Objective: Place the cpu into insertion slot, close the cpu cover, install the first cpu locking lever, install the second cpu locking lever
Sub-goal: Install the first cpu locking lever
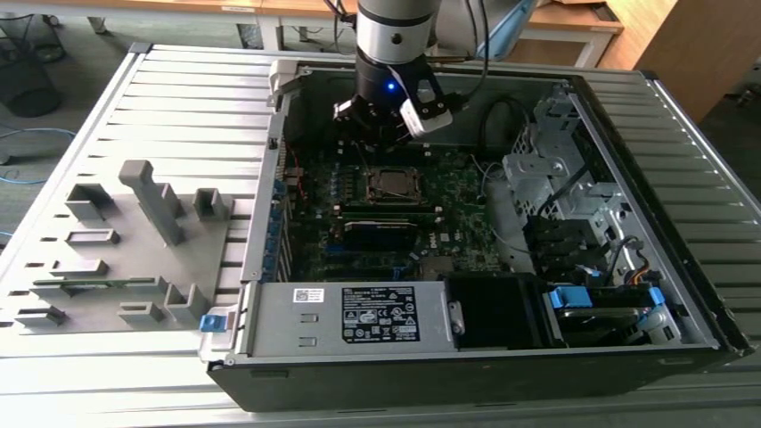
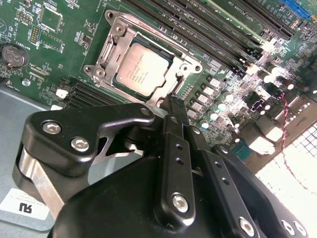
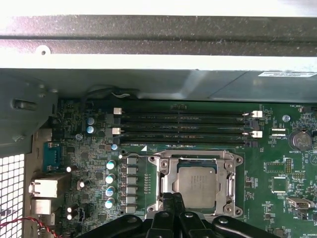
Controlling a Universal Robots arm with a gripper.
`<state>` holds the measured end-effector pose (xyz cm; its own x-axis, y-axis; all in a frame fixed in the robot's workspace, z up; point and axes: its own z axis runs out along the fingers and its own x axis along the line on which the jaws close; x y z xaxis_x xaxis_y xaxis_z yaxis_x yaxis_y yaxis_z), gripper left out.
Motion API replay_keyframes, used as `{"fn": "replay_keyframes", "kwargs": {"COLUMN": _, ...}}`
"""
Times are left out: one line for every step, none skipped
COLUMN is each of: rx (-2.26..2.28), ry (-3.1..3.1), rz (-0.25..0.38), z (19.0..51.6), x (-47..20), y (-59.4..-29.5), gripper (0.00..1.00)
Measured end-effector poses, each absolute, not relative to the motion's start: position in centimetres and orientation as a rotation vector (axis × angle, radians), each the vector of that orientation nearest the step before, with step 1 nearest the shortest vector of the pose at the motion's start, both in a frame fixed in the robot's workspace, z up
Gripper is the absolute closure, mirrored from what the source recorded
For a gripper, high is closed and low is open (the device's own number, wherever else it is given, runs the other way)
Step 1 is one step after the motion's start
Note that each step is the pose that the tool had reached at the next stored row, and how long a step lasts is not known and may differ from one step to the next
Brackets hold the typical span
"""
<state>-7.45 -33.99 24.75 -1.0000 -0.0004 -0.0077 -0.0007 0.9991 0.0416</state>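
The cpu is seated in its socket on the green motherboard, with its dull silver top turned up. The cpu cover is laid flat around it, and the chip is seen through the cover's square window in both wrist views.

The gripper is held just at the socket's edge. Its black fingers are pressed together, and nothing is seen gripped between them. Whether the tips touch the cover's frame cannot be told.

Four long black memory slots are set parallel to one side of the socket, and a row of small silver-topped capacitors is lined up along another side. A round coin battery is mounted farther out on the board.

In the exterior view the arm is reached down into an open computer case laid on its side on a slatted metal table. A grey power supply is fixed at the case's near edge. A grey fixture plate with upright holders is placed beside the case, on the exterior view's left.
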Motion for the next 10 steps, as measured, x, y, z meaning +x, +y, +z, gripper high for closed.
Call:
{"fn": "replay_keyframes", "kwargs": {"rx": -0.001, "ry": 3.133, "rz": 0.065, "z": 24.75, "x": -7.48, "y": -33.99, "gripper": 0.89}}
{"fn": "replay_keyframes", "kwargs": {"rx": -0.001, "ry": 3.133, "rz": 0.065, "z": 24.75, "x": -7.52, "y": -33.99, "gripper": 0.89}}
{"fn": "replay_keyframes", "kwargs": {"rx": -0.001, "ry": 3.133, "rz": 0.065, "z": 24.75, "x": -7.55, "y": -33.99, "gripper": 0.89}}
{"fn": "replay_keyframes", "kwargs": {"rx": -0.001, "ry": 3.133, "rz": 0.065, "z": 24.75, "x": -7.55, "y": -33.99, "gripper": 0.89}}
{"fn": "replay_keyframes", "kwargs": {"rx": -0.001, "ry": 3.133, "rz": 0.065, "z": 24.75, "x": -7.56, "y": -33.99, "gripper": 0.89}}
{"fn": "replay_keyframes", "kwargs": {"rx": -0.001, "ry": 3.133, "rz": 0.065, "z": 24.75, "x": -7.57, "y": -33.99, "gripper": 0.89}}
{"fn": "replay_keyframes", "kwargs": {"rx": -0.001, "ry": 3.133, "rz": 0.065, "z": 24.75, "x": -7.57, "y": -33.99, "gripper": 0.89}}
{"fn": "replay_keyframes", "kwargs": {"rx": -0.001, "ry": 3.133, "rz": 0.065, "z": 24.75, "x": -7.57, "y": -33.99, "gripper": 0.89}}
{"fn": "replay_keyframes", "kwargs": {"rx": -0.001, "ry": 3.133, "rz": 0.065, "z": 24.75, "x": -7.59, "y": -33.99, "gripper": 0.89}}
{"fn": "replay_keyframes", "kwargs": {"rx": -0.001, "ry": 3.133, "rz": 0.065, "z": 24.75, "x": -7.61, "y": -33.99, "gripper": 0.89}}
